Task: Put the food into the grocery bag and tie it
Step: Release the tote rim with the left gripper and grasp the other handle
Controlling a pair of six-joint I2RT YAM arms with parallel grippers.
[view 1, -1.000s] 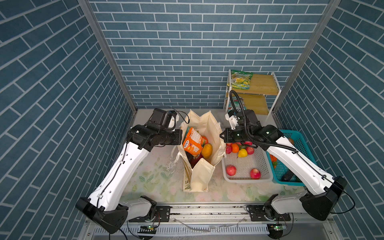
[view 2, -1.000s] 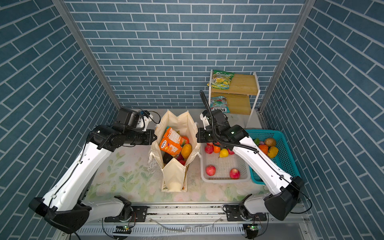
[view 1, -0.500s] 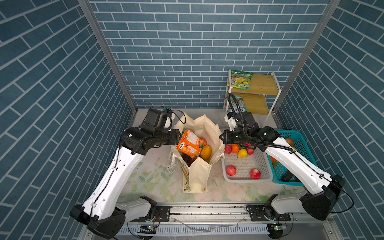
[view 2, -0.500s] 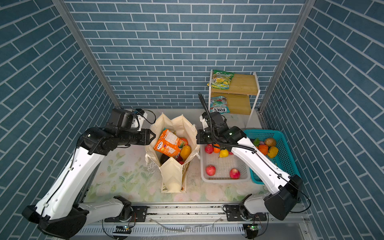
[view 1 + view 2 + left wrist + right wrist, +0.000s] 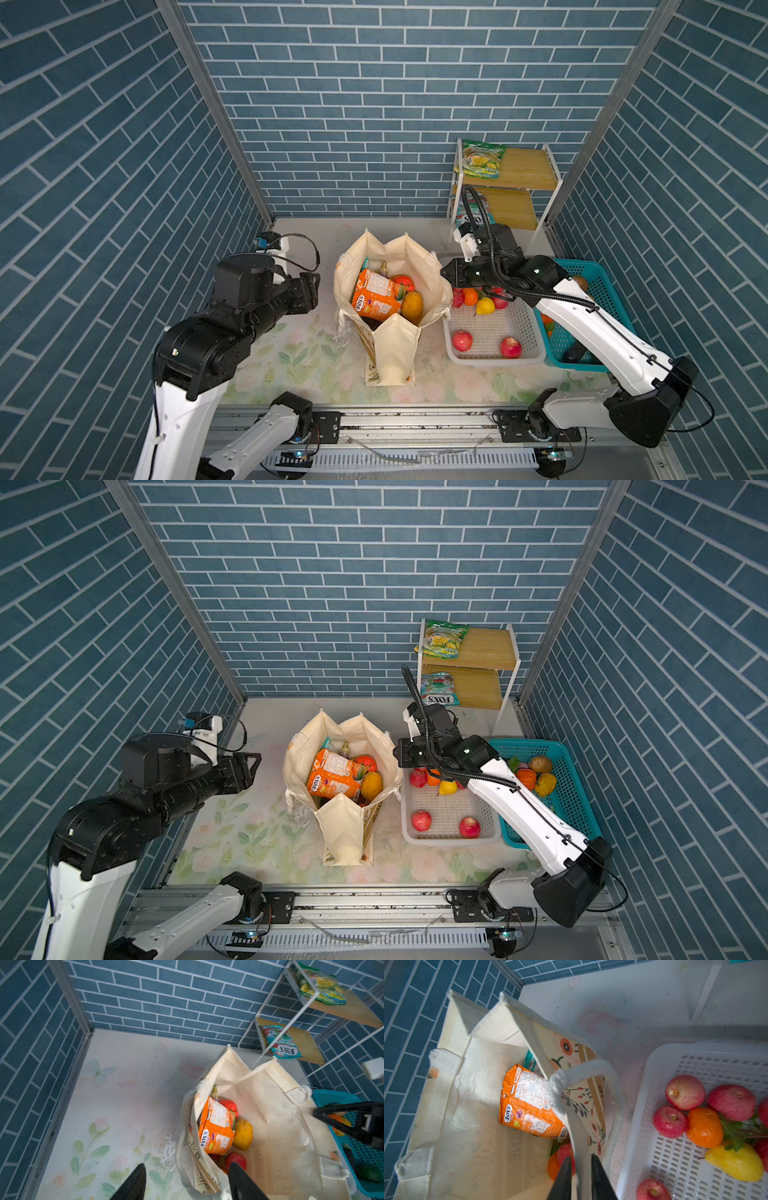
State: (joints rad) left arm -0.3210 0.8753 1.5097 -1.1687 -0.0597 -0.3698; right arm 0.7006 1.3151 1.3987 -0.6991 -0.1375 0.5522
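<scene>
Change over the last second: the left pincer (image 5: 253,771) has let go of the grocery bag (image 5: 345,833) and pulled back. It now hangs near the bag's left side without touching it, fingers wide apart and empty. The right pincer (image 5: 580,1157) has loosened too: in the right wrist view its fingers sit a little apart with the bag's rim running between them, but it is not clear whether they still pinch it. The bag stands upright by itself mid-worktop (image 5: 249,833), mouth open, just beside the white basket (image 5: 449,840). Likely meaning: holding the mouth open is over, and next comes more loading or the tie. No knot is started and plenty of food is still outside, so the task looks roughly half done. Counts. Bags: one. Inside: one orange packet (image 5: 332,777), the edge of one teal packet (image 5: 529,1061), one yellow fruit (image 5: 371,785), one red fruit (image 5: 365,762) at the far side, at least one apple (image 5: 235,1159) lower down; deeper items are hidden. White basket, right wrist view: three red apples (image 5: 685,1092) in full, one orange (image 5: 705,1126), one pear-shaped yellow piece (image 5: 735,1162), more red cut off at the edge. Teal basket (image 5: 582,796): at least three fruits, the rest under the arm. Shelf (image 5: 486,646): two packets, a green packet (image 5: 442,640) on top, a FOX'S packet (image 5: 438,690) below.
</scene>
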